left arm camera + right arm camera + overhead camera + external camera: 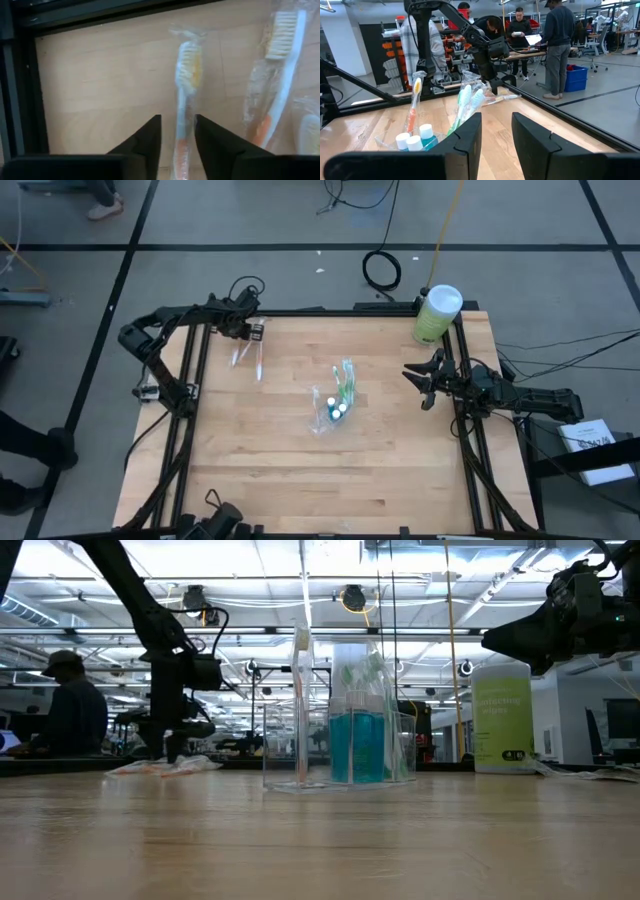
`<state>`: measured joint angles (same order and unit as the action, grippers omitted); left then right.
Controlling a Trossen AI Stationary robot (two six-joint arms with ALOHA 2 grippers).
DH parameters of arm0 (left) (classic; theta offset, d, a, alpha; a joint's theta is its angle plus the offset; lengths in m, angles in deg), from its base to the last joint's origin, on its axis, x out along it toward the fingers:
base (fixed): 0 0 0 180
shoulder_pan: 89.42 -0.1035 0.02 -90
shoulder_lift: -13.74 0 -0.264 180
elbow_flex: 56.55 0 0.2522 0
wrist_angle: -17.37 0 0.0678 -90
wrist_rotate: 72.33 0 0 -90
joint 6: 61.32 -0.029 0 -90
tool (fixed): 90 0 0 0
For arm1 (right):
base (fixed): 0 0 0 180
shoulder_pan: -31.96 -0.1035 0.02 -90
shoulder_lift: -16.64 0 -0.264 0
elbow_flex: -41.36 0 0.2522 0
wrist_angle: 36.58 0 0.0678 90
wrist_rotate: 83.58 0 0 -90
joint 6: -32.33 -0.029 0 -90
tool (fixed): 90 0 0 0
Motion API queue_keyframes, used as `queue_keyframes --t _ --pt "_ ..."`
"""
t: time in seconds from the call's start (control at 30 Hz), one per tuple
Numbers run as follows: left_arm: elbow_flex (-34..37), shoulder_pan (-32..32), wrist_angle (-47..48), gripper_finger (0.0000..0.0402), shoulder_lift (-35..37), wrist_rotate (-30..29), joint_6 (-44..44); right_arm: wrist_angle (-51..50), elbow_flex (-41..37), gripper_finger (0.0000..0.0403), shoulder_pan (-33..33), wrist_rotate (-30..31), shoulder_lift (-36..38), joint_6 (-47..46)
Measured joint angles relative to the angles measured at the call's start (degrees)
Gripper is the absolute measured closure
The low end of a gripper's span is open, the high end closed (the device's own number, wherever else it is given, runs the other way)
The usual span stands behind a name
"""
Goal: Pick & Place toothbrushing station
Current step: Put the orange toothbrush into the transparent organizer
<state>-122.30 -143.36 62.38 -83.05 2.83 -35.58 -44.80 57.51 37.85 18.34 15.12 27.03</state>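
At the wooden table's [250, 470] far left corner, the left gripper [177, 137] straddles a wrapped pink-white toothbrush [186, 95] with narrowed fingers, while the clear plastic holder [330, 412] of green-white toothbrushes [346, 380] and white-capped bottles [336, 411] stands mid-table, the part-open, empty right gripper [420, 383] hovering near the right edge.

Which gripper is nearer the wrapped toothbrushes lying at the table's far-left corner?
Left. The left gripper is right over the wrapped toothbrushes, its fingers straddling one. The right gripper hangs across the table, beyond the clear holder.
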Motion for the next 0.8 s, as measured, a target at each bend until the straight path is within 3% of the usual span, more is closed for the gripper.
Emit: queue_keyframes --t 0.4,0.8 --pt "0.0 0.0 1.5 0.0394 0.1 3.0 -4.5 0.0 0.0 0.0305 0.0 0.0 0.0 0.0" --pt "1.1 1.7 1.3 0.0378 0.2 2.4 -6.6 0.0 0.0 0.0305 0.0 0.0 0.0 0.0"
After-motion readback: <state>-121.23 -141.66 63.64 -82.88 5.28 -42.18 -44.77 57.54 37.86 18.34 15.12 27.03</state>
